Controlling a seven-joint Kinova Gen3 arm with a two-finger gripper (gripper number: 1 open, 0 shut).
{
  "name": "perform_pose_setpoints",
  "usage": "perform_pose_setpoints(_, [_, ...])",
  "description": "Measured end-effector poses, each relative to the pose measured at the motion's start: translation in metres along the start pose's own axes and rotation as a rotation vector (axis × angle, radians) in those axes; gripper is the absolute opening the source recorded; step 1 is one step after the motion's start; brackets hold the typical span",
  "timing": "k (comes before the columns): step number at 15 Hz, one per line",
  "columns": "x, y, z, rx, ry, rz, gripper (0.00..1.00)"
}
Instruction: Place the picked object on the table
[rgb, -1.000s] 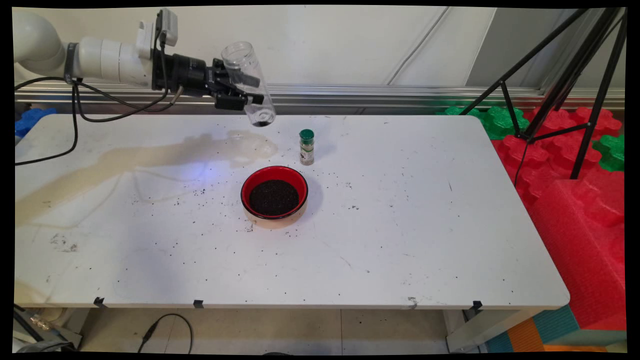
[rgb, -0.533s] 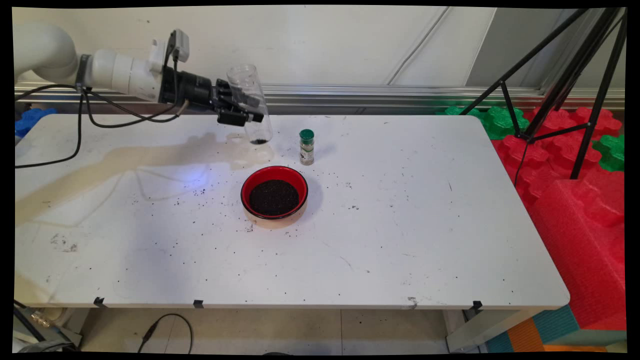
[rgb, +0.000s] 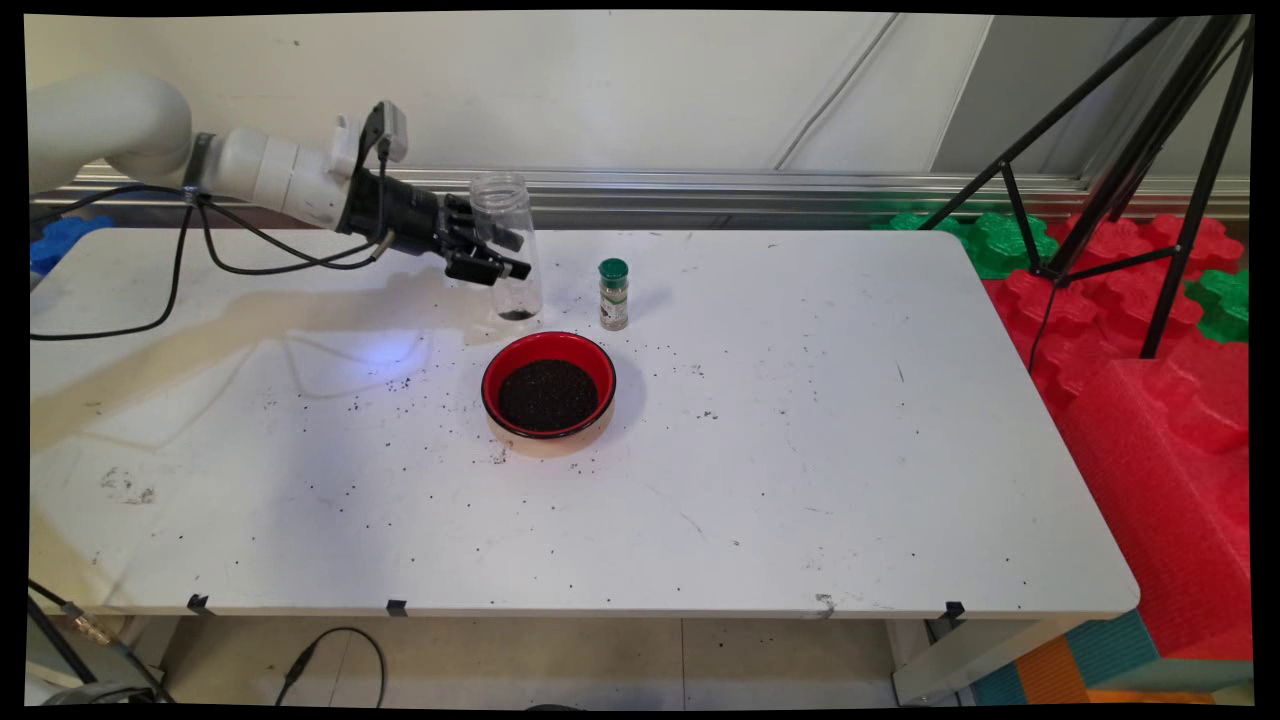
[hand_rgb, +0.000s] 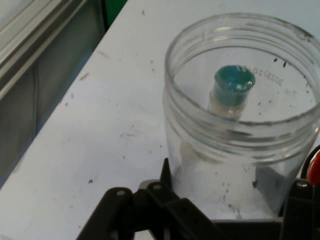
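Black two-finger gripper (rgb: 497, 252) clamps a clear, lidless plastic jar (rgb: 506, 247) upright at upper centre-left, dark grains at its bottom; behind the red bowl of dark granules (rgb: 548, 388); left of the green-capped spice bottle (rgb: 613, 294).

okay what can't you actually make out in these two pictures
- Whether the clear jar stands on the table or hangs just above it: main view, too small to tell.
- The tool's far finger: main view, behind the jar.
- The spice bottle's label: main view too small; hand view blurred through the jar wall.
- The red bowl: hand view, cut off at the right edge.
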Motion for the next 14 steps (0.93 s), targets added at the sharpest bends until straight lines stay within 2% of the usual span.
perform_pose_setpoints(11, [-0.013,-0.010,0.018,0.010,-0.058,-0.020,0.00])
perform_pose_setpoints(12, [-0.014,-0.010,0.018,0.009,-0.060,-0.020,1.00])
perform_pose_setpoints(14, [-0.015,-0.010,0.019,0.009,-0.063,-0.022,1.00])
